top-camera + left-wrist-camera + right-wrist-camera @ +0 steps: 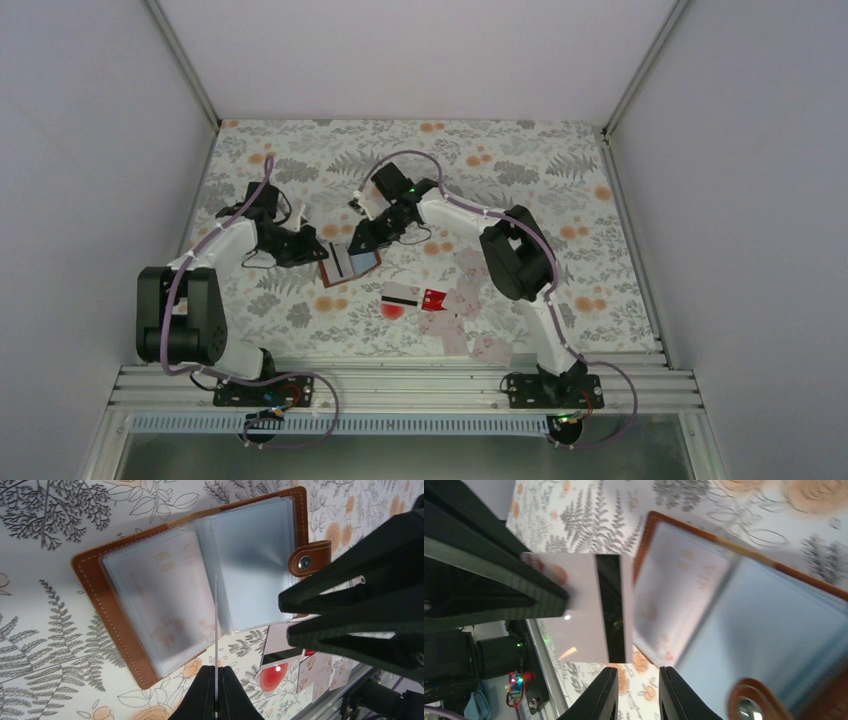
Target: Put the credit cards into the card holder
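Note:
The brown leather card holder (95, 585) lies open on the floral table, its clear sleeves (250, 555) facing up. My left gripper (216, 669) is shut on a pale credit card (216, 625), seen edge-on, whose far edge reaches the fold between the sleeves. From the right wrist the same card (584, 605) shows a black stripe and meets the card holder (724, 605) at its left page. My right gripper (638, 672) hovers at the holder's right edge, open, nothing between its fingers. More credit cards (400, 295), one red (433, 298), lie loose in front.
Several pale cards (455, 320) are scattered toward the right arm's base, near the table's front rail (400, 385). A round red spot (272, 676) is printed by the striped card. White walls close in the table on three sides.

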You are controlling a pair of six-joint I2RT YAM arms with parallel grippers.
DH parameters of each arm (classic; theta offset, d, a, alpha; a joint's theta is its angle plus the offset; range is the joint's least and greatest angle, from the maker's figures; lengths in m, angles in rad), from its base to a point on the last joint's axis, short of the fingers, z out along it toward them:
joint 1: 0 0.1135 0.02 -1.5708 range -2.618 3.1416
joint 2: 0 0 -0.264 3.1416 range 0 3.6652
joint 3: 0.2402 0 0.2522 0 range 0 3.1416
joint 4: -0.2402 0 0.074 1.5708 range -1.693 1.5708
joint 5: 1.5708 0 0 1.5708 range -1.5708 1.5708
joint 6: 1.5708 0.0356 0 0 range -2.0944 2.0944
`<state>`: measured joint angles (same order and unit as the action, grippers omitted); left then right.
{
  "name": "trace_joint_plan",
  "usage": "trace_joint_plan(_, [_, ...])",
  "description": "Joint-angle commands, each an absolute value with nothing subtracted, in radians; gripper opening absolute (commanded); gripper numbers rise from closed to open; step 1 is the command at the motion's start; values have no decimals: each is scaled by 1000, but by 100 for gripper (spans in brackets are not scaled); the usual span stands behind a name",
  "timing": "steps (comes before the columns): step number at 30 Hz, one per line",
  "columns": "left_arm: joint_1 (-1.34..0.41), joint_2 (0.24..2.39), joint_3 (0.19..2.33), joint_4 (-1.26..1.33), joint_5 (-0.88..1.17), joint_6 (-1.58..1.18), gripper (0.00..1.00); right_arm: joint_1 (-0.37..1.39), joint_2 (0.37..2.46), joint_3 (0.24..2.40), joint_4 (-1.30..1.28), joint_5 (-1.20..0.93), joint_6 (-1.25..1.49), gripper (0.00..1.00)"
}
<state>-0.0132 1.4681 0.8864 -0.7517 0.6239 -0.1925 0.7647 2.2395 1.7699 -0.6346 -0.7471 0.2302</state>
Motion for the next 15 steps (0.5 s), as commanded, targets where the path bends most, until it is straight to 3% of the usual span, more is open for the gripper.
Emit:
trace_joint_plan(1, [-8,1498,913,-707,693,-190,2,732,2237,1727,-627,-725,211,21])
trace_joint_plan(15, [-8,1600,949,-616,759,-219,2,694,2276,1680,-595,-741,203,21])
